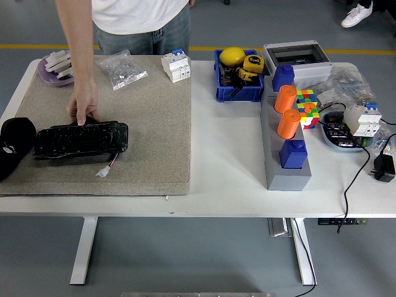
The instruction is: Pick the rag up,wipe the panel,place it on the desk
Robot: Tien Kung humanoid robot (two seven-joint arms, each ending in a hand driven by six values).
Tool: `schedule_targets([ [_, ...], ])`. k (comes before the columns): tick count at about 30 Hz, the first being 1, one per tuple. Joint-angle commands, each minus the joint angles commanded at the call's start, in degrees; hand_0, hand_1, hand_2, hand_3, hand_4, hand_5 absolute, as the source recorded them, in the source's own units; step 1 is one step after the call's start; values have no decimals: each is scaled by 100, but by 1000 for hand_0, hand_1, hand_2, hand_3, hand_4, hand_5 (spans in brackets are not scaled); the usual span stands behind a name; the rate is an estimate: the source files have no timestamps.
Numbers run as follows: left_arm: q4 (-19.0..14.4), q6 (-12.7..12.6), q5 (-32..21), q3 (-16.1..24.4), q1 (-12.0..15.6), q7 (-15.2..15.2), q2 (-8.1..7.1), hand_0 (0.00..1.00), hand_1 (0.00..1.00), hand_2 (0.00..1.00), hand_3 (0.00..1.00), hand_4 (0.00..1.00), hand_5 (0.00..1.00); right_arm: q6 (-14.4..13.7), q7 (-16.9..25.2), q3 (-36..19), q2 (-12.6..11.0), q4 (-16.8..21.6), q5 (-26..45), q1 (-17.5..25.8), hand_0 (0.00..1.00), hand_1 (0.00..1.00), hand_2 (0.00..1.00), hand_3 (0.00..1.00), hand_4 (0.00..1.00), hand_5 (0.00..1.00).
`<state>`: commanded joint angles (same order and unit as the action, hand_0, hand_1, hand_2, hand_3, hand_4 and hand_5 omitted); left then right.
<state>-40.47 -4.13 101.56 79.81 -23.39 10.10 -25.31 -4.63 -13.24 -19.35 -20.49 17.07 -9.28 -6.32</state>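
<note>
Wipe step looks not yet begun. Black panel (81, 140) lies on the mat, just right of the left hand (13, 148); fingers state cannot tell. Person's hand (84, 107) touches the panel's far edge. No rag identifiable. Next: locate the rag.

Panel (81, 140) on mat (148, 124), left half of table (229, 161).
Behind it a person's hand (83, 108); bin (238, 77) far right of it.

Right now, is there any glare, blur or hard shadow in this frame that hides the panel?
Head view: lighting is even and soft, with no hard shadows; the black panel is sharp and dull, without glare; the person's hand at its far edge is in focus too.
</note>
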Motion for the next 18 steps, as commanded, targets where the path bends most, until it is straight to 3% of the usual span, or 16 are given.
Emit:
schedule_targets([
  [3,-37,-55,66,18,20,15,14,278,343,555,538,570,122,-2,3,-16,-1,-3,-4,3,666,691,701,622,954,473],
  [4,-57,-64,96,33,30,22,19,244,234,530,534,532,88,-3,5,-18,-2,-4,-4,3,666,691,701,622,956,471],
  [9,-370,-83,507,351,176,162,55,244,234,530,534,532,88,0,5,-7,-2,-8,12,16,666,691,701,622,956,471],
  [12,-897,-55,880,696,407,365,53,233,200,526,543,522,60,3,1,-5,-5,-12,15,30,666,691,702,622,956,471],
  [18,-2043,2,1168,924,867,767,53,230,200,532,548,526,57,11,-7,32,-22,-21,52,42,666,691,701,623,958,471],
])
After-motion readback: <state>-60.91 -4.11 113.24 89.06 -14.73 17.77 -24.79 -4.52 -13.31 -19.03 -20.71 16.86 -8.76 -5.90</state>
